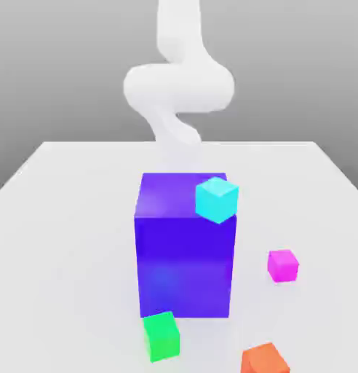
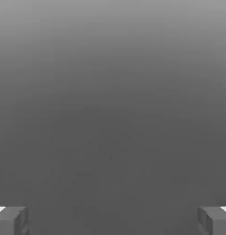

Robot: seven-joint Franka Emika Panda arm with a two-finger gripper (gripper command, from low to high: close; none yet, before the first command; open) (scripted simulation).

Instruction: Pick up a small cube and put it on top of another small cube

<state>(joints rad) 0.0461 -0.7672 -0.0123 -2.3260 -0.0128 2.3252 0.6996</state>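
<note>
The small magenta cube (image 1: 282, 265) rests on the white table (image 1: 65, 218) toward the exterior view's right. A small green cube (image 1: 161, 335) sits near the front edge, just in front of the big blue-purple block (image 1: 184, 248). In the hand view my gripper (image 2: 113, 220) is open, its two fingertips (image 2: 11, 220) standing far apart with nothing between them and only plain grey background beyond. The white arm (image 1: 178, 80) rises behind the big block in the exterior view; the hand is out of frame above.
A cyan cube (image 1: 217, 199) shows at the big block's upper right corner. An orange cube (image 1: 263, 359) lies at the table's front edge, right of the green cube. Bare table spreads on the exterior view's left.
</note>
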